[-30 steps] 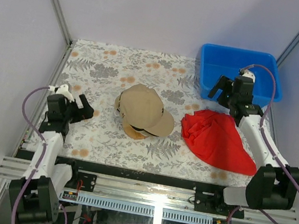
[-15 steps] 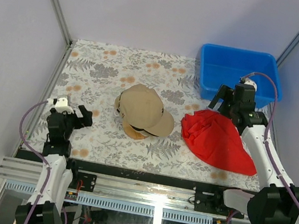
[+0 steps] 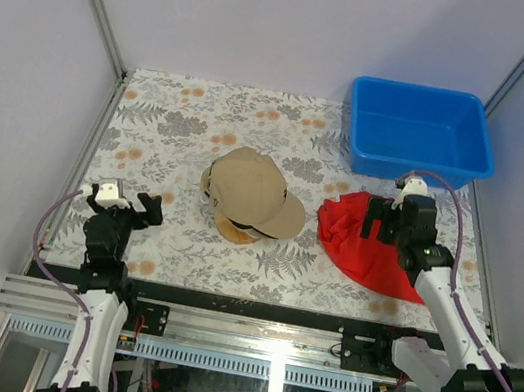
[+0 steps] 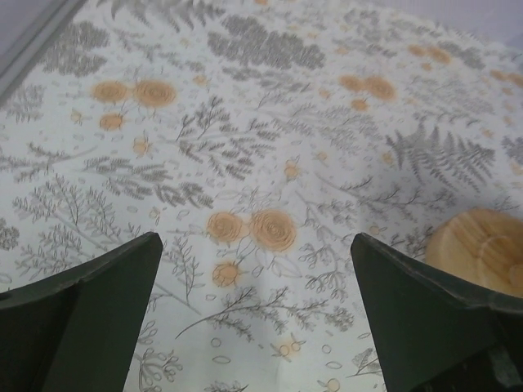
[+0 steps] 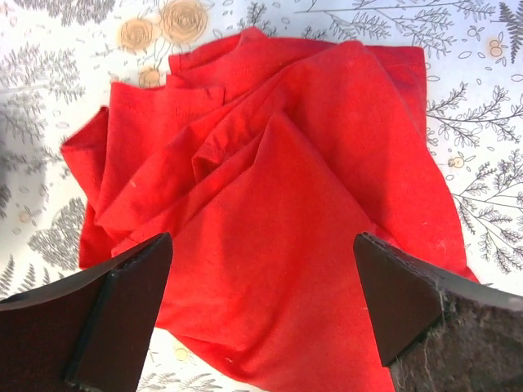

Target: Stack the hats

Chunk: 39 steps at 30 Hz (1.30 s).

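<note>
Top view: hats (image 3: 254, 198) look already stacked, so left gripper (image 3: 124, 204) near-left of them and right gripper (image 3: 397, 225), over red cloth (image 3: 356, 241) to their right, idle with jaws apart, empty.

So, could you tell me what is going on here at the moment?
It's a hat-stacking run. The hats lie piled mid-table, a tan one on top, and nothing touches them. The left hand hangs open over the tablecloth near the left edge; the right hand hangs open above a crumpled red cloth. Neither holds anything.
</note>
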Each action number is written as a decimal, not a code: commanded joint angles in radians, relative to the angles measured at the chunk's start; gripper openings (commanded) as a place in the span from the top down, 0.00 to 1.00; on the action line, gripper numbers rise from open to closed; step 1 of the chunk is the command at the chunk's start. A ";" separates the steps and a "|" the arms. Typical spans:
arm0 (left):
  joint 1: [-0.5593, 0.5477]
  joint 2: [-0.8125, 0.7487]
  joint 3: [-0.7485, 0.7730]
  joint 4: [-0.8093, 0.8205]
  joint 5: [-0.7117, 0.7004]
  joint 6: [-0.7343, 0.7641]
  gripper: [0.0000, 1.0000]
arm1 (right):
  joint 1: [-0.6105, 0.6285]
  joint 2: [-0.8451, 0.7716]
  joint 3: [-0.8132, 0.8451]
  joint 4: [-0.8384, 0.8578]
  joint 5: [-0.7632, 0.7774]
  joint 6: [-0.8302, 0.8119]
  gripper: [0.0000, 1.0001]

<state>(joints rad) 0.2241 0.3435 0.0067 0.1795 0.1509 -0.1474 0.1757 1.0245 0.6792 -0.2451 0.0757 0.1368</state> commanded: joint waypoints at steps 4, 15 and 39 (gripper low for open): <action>-0.056 -0.175 -0.111 0.035 -0.047 0.041 0.00 | 0.003 -0.171 -0.198 0.197 -0.008 -0.116 0.01; -0.064 -0.087 -0.104 0.091 -0.048 0.039 0.00 | 0.003 -0.496 -0.575 0.430 0.130 -0.129 0.01; -0.064 -0.067 -0.099 0.098 -0.052 0.035 0.00 | 0.003 -0.906 -0.774 0.397 0.327 -0.063 0.01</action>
<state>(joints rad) 0.1642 0.2810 0.0067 0.1947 0.1081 -0.1291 0.1757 0.1013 0.0059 0.1024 0.3492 0.0505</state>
